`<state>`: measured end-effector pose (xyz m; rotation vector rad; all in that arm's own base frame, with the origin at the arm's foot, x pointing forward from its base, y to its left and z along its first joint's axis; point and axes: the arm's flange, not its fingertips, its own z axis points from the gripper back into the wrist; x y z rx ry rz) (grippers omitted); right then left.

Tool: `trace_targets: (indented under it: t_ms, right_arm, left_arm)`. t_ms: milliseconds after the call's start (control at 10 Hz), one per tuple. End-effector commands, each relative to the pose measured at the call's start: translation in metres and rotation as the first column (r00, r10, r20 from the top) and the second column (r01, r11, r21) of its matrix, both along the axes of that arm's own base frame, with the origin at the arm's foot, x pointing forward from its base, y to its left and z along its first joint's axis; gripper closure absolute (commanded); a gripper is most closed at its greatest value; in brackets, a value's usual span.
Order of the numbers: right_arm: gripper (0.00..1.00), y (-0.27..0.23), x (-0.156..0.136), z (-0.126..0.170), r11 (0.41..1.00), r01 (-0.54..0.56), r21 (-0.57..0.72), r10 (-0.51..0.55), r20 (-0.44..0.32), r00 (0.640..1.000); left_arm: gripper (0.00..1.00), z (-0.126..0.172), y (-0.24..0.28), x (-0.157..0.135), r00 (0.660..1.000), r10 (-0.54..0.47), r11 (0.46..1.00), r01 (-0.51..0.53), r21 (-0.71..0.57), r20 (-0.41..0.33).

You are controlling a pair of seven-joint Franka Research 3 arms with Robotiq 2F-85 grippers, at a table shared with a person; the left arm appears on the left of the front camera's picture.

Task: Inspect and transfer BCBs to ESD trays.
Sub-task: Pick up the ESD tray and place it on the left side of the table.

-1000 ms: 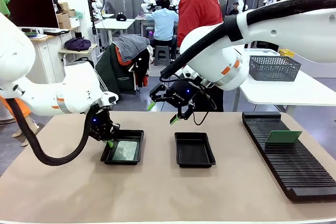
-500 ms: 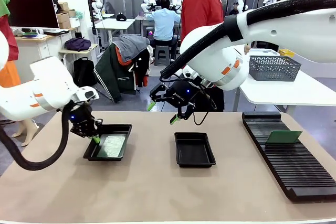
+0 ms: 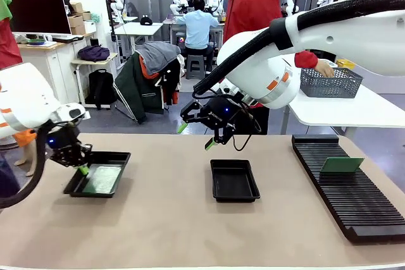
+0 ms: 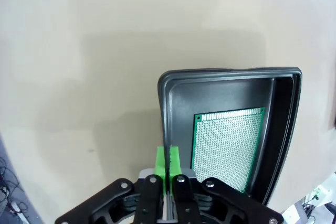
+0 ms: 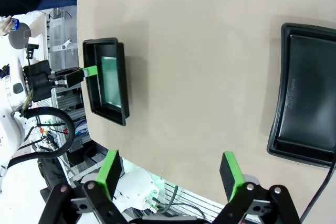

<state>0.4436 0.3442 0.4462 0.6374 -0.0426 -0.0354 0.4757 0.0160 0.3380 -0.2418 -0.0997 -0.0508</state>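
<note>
Left fingers point(image 4: 161, 161) pinched shut on rim of ESD tray point(image 3: 120, 154), far left of tabletop point(image 3: 177, 232). One BCB point(image 3: 102, 178) lies flat inside. Right fingers point(image 3: 209, 145) spread wide, empty, hovering above second ESD tray point(image 3: 234, 181), unfilled. Another BCB point(image 3: 342, 164) stands in rack point(image 3: 354, 207). Judged: transfer partly done.

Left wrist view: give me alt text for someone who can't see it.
The left gripper, green pads shut, pinches the rim of a black ESD tray. One green BCB with a pale speckled face lies flat inside it, and the beige table spreads around.
</note>
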Motion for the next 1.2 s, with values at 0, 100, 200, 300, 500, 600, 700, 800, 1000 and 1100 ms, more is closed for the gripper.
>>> trace_targets:
  t_ms: [0,100,200,300,500,600,700,800,1000,1100]
  right_arm:
    - [0.00,0.002,0.001,0.000,1.000,0.013,-0.013,-0.013,0.000,1.000]
    - [0.00,0.002,0.001,0.000,1.000,0.013,-0.013,-0.013,0.000,1.000]
    - [0.00,0.002,0.001,0.000,1.000,0.013,-0.013,-0.013,0.000,1.000]
    - [0.00,0.002,0.001,0.000,1.000,0.013,-0.013,-0.013,0.000,1.000]
    - [0.00,0.002,0.001,0.000,1.000,0.013,-0.013,-0.013,0.000,1.000]
    - [0.00,0.002,0.001,0.000,1.000,0.013,-0.013,-0.013,0.000,1.000]
    - [0.00,0.002,0.001,0.000,1.000,0.013,-0.013,-0.013,0.000,1.000]
    - [0.00,0.002,0.001,0.000,1.000,0.013,-0.013,-0.013,0.000,1.000]
    - [0.00,0.002,0.001,0.000,1.000,0.013,-0.013,-0.013,0.000,1.000]
    - [0.00,0.002,0.001,0.000,1.000,0.013,-0.013,-0.013,0.000,1.000]
  left_arm:
    - [0.97,-0.003,0.030,-0.011,1.000,-0.019,1.000,0.019,0.023,-0.004]
    - [0.97,-0.008,0.045,-0.013,1.000,0.000,1.000,0.000,0.021,-0.011]
    - [0.97,-0.010,0.056,-0.017,1.000,0.024,1.000,-0.024,0.014,-0.010]
    - [0.97,-0.011,0.064,-0.021,0.999,0.040,0.999,-0.040,0.017,0.001]
    - [0.97,-0.019,0.075,-0.023,0.998,0.055,0.998,-0.055,0.012,-0.001]
    - [0.97,-0.022,0.075,-0.023,0.998,0.065,0.998,-0.065,0.012,0.004]
    - [0.97,-0.025,0.072,-0.022,0.998,0.067,0.997,-0.068,0.021,0.022]
    - [0.97,-0.028,0.072,-0.020,0.997,0.070,0.997,-0.070,0.019,0.034]
    - [0.97,-0.032,0.070,-0.021,0.996,0.068,0.998,-0.068,-0.001,0.054]
    - [0.97,-0.022,0.071,-0.019,0.996,0.087,0.996,-0.087,0.029,0.005]
